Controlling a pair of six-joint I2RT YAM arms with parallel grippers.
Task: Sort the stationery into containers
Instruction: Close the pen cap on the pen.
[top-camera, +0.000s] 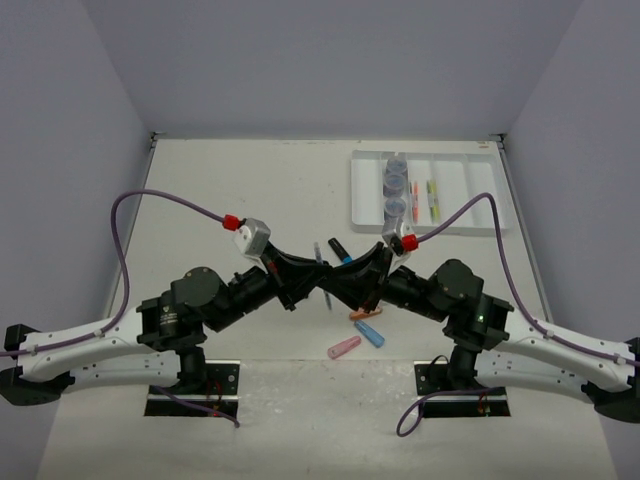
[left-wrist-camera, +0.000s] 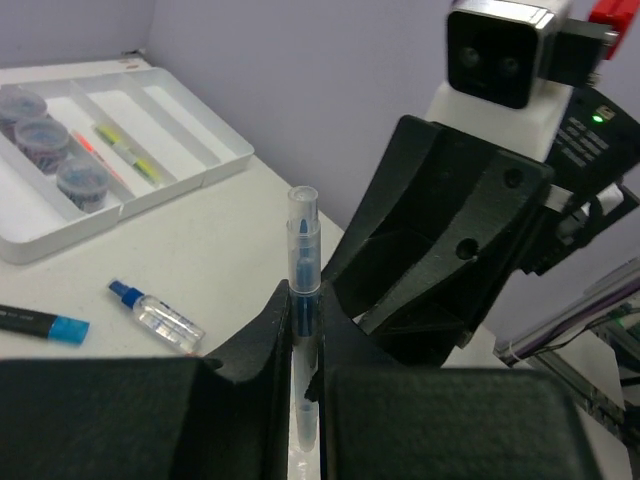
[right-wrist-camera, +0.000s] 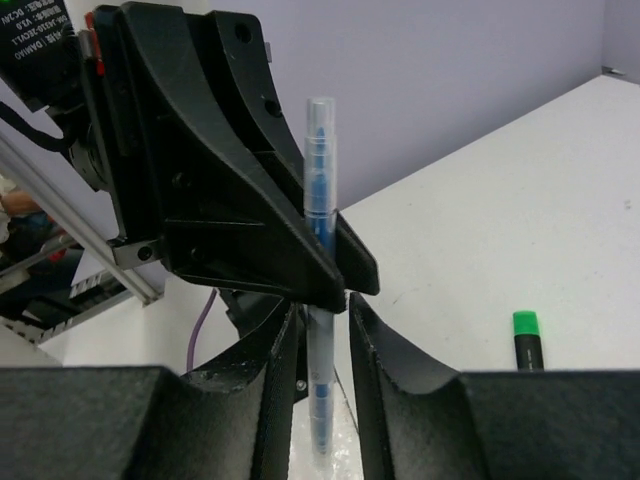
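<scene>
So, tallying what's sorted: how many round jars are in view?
3, all in one compartment of the white tray: far round jar, middle one, near one. Others may be hidden.

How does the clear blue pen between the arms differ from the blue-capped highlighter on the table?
The pen has a thin clear barrel; the highlighter is thicker and black. The pen stands upright, clamped in the left end effector; the highlighter lies flat on the table, untouched. Both show blue.
</scene>
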